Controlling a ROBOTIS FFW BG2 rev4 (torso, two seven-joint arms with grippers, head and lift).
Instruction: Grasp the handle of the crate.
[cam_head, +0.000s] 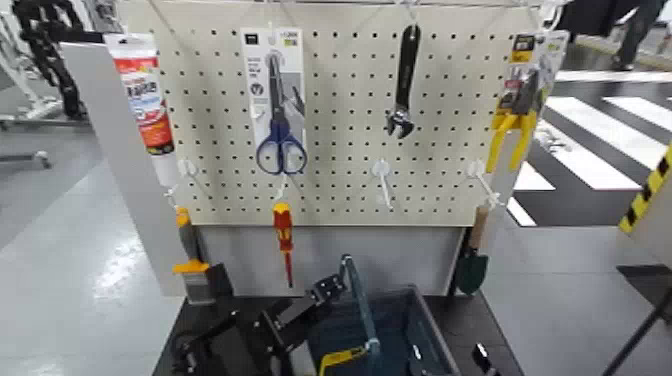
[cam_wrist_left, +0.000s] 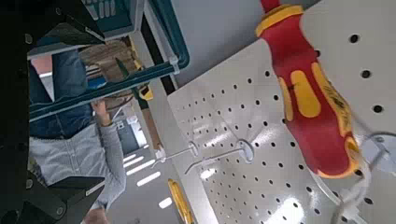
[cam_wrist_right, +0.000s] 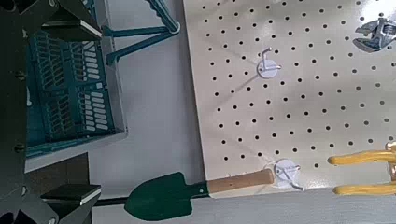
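The dark blue-grey slatted crate (cam_head: 405, 335) stands on the low surface below the pegboard, at the bottom centre of the head view. Its thin handle (cam_head: 358, 300) arches upright over it. My left gripper (cam_head: 325, 292) is at the handle's top, on its left side. In the left wrist view the handle (cam_wrist_left: 103, 89) crosses between the spread fingers (cam_wrist_left: 61, 33) of the open left gripper (cam_wrist_left: 56, 112). My right gripper (cam_wrist_right: 56, 107) is open and empty, right of the crate (cam_wrist_right: 70, 84) and apart from the handle (cam_wrist_right: 140, 33).
The pegboard (cam_head: 340, 190) behind the crate holds a red-and-yellow screwdriver (cam_head: 284, 240), scissors (cam_head: 280, 110), a wrench (cam_head: 403, 85), a tube (cam_head: 145, 100), yellow pliers (cam_head: 512, 130) and a green trowel (cam_head: 470, 265). A person (cam_wrist_left: 70, 121) shows in the left wrist view.
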